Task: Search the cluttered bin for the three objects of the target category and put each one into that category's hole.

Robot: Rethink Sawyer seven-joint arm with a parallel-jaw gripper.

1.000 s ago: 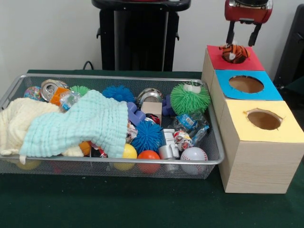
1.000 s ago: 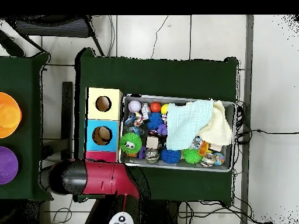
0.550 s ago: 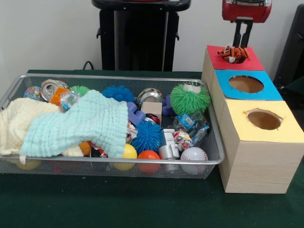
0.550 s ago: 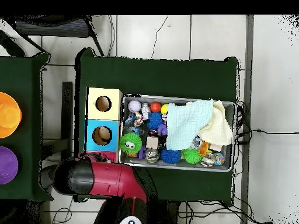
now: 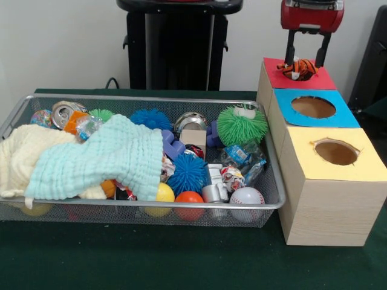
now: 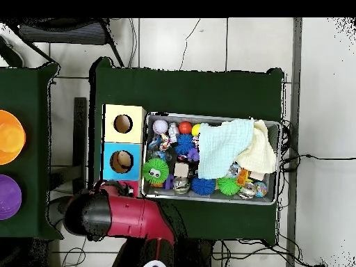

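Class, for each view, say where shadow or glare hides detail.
Front view: the holes in the blue box and yellow box are shadowed inside, and the can glints. Overhead view: the arm covers the red box, hiding its top.

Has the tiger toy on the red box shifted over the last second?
Yes, slightly. The tiger toy now sits a little lower, the open gripper just above it.

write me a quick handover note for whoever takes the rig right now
Gripper: open, fingers either side of the tiger toy, just above the red box.
Tiger toy sits on the red top at its hole, not dropped in.
Blue box and yellow box holes look empty.
Bin is full of clutter, part of it under a teal cloth.
Left: get the toy through the hole, then search the bin for the rest.
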